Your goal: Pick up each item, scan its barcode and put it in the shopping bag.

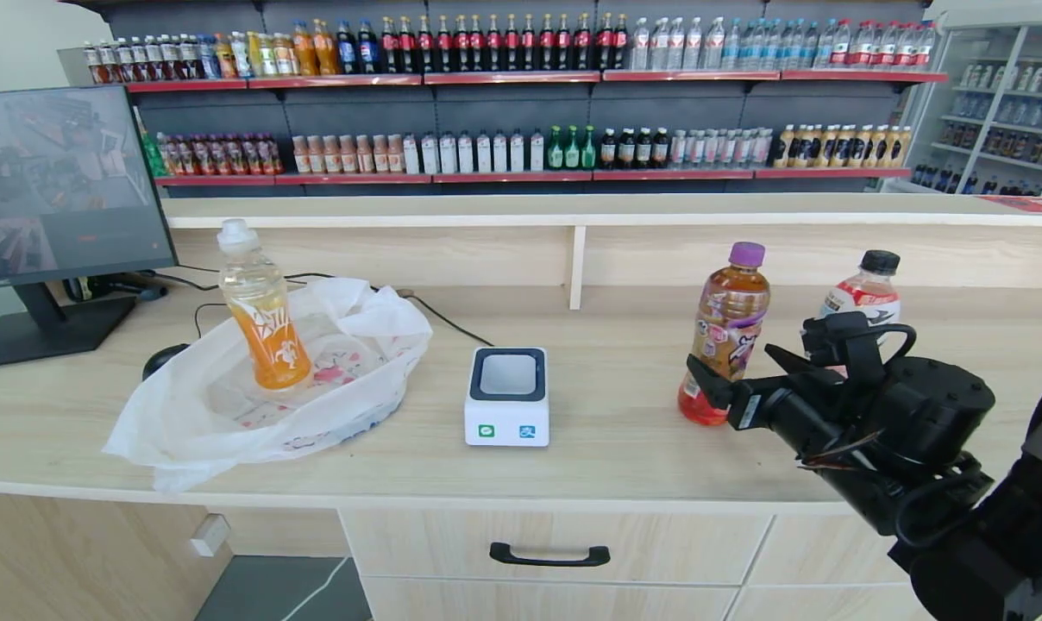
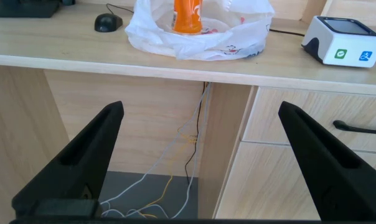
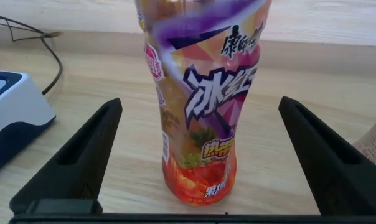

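Standing upright: purple-capped bottle (image 1: 726,336) between spread right gripper (image 3: 200,109) jaws (no contact).

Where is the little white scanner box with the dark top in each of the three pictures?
Head view: the scanner stands mid-counter, between the shopping bag and the purple-capped bottle.
Left wrist view: the scanner sits near the counter's front edge, beside the shopping bag, above the drawer.
Right wrist view: part of the scanner shows beside the purple-capped bottle.
Shared landmark: the wooden counter.
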